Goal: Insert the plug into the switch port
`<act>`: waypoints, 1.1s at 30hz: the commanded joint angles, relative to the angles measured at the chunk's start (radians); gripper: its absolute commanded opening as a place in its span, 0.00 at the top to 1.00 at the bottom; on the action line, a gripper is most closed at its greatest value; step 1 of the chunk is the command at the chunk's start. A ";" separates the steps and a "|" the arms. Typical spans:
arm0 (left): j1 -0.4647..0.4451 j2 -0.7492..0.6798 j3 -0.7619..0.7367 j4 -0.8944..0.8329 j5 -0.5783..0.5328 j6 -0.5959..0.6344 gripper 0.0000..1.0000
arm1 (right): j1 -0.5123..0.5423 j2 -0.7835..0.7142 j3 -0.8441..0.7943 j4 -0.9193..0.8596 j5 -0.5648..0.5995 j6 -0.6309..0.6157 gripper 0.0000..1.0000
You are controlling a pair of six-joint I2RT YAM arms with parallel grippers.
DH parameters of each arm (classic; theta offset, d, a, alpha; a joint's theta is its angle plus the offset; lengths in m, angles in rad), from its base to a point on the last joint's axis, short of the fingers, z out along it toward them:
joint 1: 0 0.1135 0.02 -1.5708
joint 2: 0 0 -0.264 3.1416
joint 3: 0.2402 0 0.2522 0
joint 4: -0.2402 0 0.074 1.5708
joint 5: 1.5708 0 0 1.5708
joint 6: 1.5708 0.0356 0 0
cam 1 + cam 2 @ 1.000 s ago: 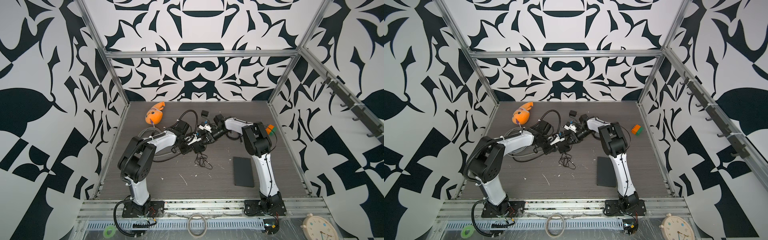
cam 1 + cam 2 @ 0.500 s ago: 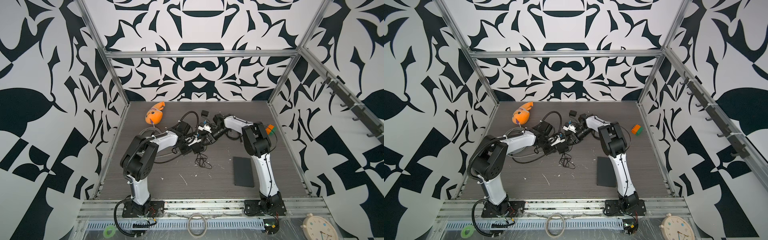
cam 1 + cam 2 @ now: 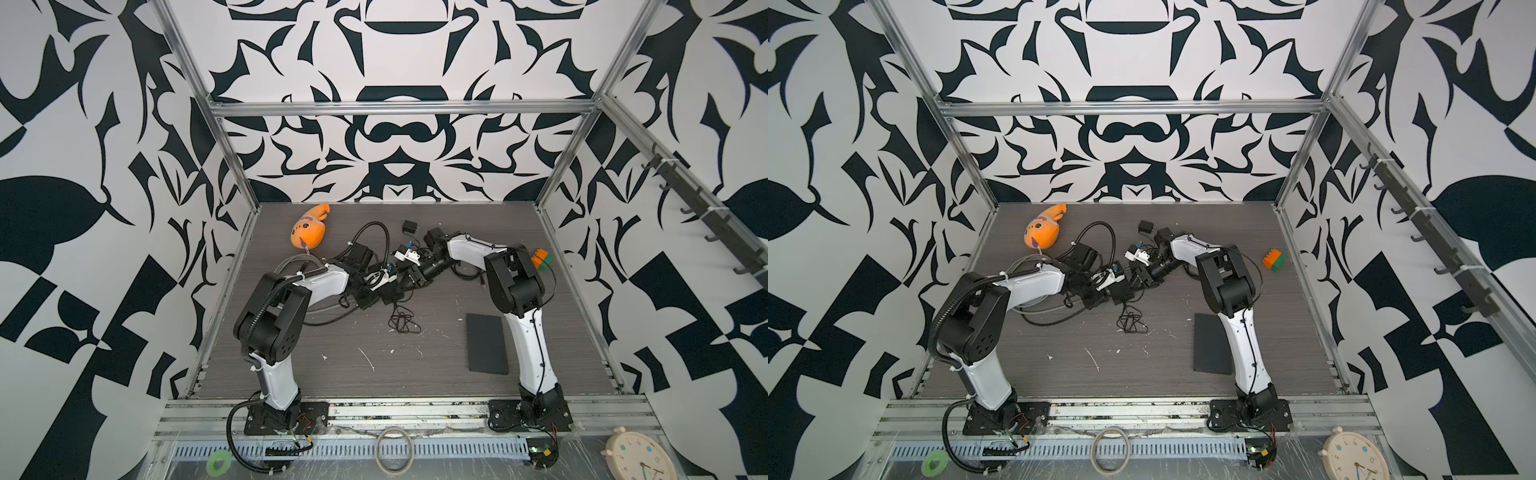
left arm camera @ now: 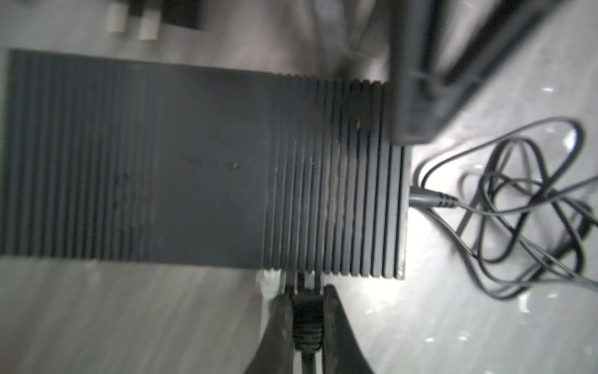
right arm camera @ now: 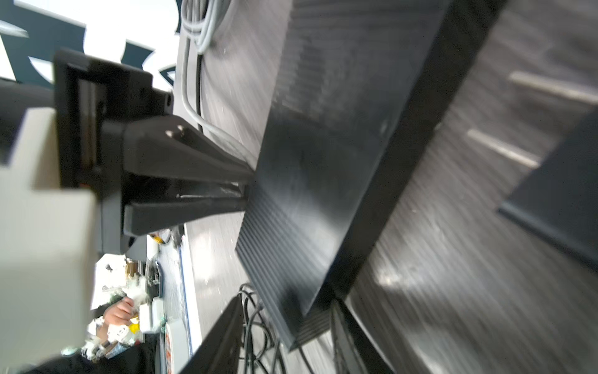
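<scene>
Currently my left gripper (image 4: 305, 289) is pinching the plug (image 4: 307, 319), pointing it lengthwise into the switch (image 4: 200, 162). My right gripper (image 5: 288, 307) is straddling its corner, jaws apart.

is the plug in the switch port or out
At the port, not clearly seated: the plug, pinched in the left end effector, has its tip at the switch edge. How deep it sits: cannot tell.

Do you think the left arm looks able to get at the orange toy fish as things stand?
Probably not right now: the left claw is shut on the plug at the switch. The fish itself lies in the open, with nothing over it.
</scene>
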 commanded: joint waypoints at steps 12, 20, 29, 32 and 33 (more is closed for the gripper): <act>0.210 -0.060 -0.036 0.035 -0.022 -0.033 0.98 | -0.051 -0.308 -0.163 0.284 0.030 0.316 0.41; 0.253 -0.044 -0.026 0.037 -0.024 -0.052 0.75 | -0.080 -0.405 -0.230 0.261 0.182 0.353 0.41; 0.238 -0.200 -0.024 0.099 0.122 -0.173 0.56 | -0.112 -0.514 -0.269 0.214 0.348 0.381 0.41; 0.199 -0.257 -0.011 0.163 0.139 -0.240 0.54 | -0.119 -0.540 -0.278 0.201 0.452 0.398 0.40; 0.182 -0.261 0.001 0.177 0.139 -0.272 0.54 | -0.119 -0.545 -0.280 0.195 0.490 0.402 0.39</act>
